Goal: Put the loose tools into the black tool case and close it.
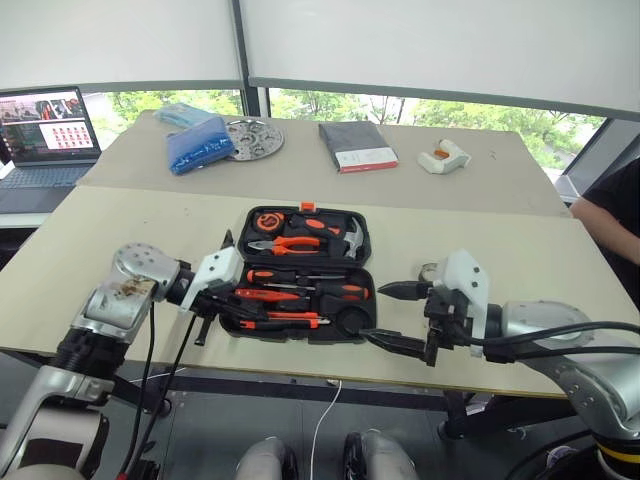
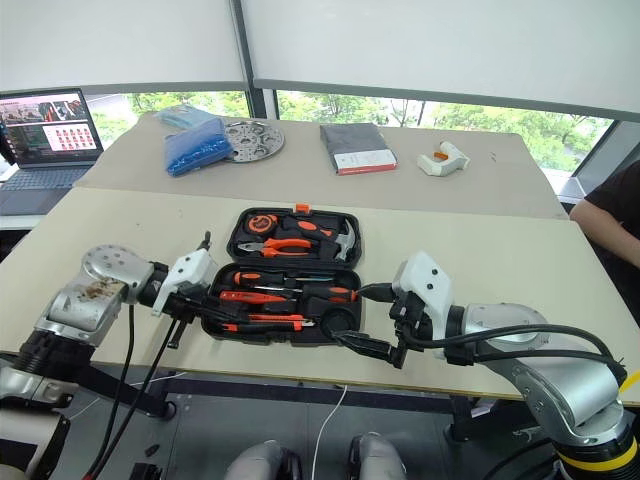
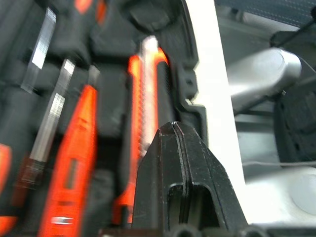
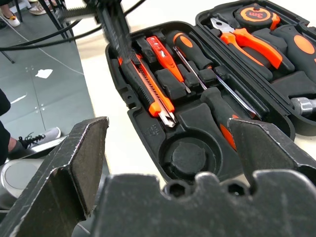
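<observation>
orange-black utility knife (image 4: 148, 86) slotted lengthwise along open black tool case (image 4: 148, 131) front edge

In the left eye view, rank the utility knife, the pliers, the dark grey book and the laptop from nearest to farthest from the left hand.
1. utility knife: in the case's front half, right beside the left hand.
2. pliers: in the case's rear half.
3. laptop: far left, at the table's edge.
4. dark grey book: on the rear table, past the case.
Laptop and book are close to call.
</observation>
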`<state>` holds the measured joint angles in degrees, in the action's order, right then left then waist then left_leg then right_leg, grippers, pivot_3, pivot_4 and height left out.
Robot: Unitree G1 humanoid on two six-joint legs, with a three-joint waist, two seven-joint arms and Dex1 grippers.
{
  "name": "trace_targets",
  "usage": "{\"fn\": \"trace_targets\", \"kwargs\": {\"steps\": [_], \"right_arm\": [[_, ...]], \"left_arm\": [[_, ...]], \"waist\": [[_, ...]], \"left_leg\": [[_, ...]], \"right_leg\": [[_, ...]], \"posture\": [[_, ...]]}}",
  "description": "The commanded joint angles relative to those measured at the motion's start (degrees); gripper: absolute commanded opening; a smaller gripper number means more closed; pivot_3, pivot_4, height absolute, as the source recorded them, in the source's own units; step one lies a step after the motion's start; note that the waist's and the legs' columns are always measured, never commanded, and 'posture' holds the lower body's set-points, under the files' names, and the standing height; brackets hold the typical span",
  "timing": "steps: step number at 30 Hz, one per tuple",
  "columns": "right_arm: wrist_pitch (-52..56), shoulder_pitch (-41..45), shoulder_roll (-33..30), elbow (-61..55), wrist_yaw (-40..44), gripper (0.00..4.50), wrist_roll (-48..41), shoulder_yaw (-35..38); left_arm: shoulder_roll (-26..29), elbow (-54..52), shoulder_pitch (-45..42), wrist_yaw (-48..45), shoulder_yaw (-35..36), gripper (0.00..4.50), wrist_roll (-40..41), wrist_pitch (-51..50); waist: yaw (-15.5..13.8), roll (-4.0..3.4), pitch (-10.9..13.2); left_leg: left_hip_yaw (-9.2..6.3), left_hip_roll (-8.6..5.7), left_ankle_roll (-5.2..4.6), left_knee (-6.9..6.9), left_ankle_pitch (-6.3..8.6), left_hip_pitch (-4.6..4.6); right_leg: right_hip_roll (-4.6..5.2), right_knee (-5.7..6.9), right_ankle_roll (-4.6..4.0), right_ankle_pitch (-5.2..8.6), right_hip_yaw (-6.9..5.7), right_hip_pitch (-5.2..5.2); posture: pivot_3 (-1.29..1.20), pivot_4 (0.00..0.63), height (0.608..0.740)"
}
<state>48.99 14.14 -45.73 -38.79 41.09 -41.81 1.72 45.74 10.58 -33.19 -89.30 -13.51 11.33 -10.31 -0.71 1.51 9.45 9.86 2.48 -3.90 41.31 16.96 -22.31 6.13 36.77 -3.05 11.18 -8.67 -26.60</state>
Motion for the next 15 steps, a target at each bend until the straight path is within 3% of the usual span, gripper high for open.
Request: {"fn": "trace_targets", "kwargs": {"steps": [1, 9, 15], "right_arm": [[-1.1, 0.6, 0.4, -0.5, 0.2, 4.5, -0.5, 0.8], [-0.7, -0.5, 0.3, -1.7, 0.1, 4.5, -1.6, 2.2], [-0.7, -2.6, -1.2, -2.0, 0.0, 4.5, -1.6, 4.5]], "left_arm": [[-1.1, 4.3, 0.8, 5.4, -3.9, 0.01, -8.4, 8.4], [-2.6, 4.9, -1.8, 3.8, 0.5, 0.01, -1.5, 1.3], [-1.4, 1.3, -5.2, 1.5, 6.9, 0.01, 9.4, -14.7]], "waist": [[-0.1, -0.11, -0.1], [-1.3, -0.36, -0.2], [-0.9, -0.29, -0.2]], "left_leg": [[-0.01, 0.0, 0.0, -0.01, 0.01, 0.08], [-0.09, -0.04, -0.09, 0.01, 0.41, 0.3], [-0.14, -0.01, -0.15, 0.0, -0.15, -0.1]], "right_leg": [[0.03, -0.01, 0.0, 0.0, 0.0, 0.09], [0.19, -0.04, 0.31, -0.18, -0.03, 0.34], [0.02, -0.01, 0.28, -0.17, -0.03, 0.0]], "posture": [[0.0, 0.15, 0.718], [0.0, 0.15, 0.718], [0.0, 0.15, 0.718]]}}
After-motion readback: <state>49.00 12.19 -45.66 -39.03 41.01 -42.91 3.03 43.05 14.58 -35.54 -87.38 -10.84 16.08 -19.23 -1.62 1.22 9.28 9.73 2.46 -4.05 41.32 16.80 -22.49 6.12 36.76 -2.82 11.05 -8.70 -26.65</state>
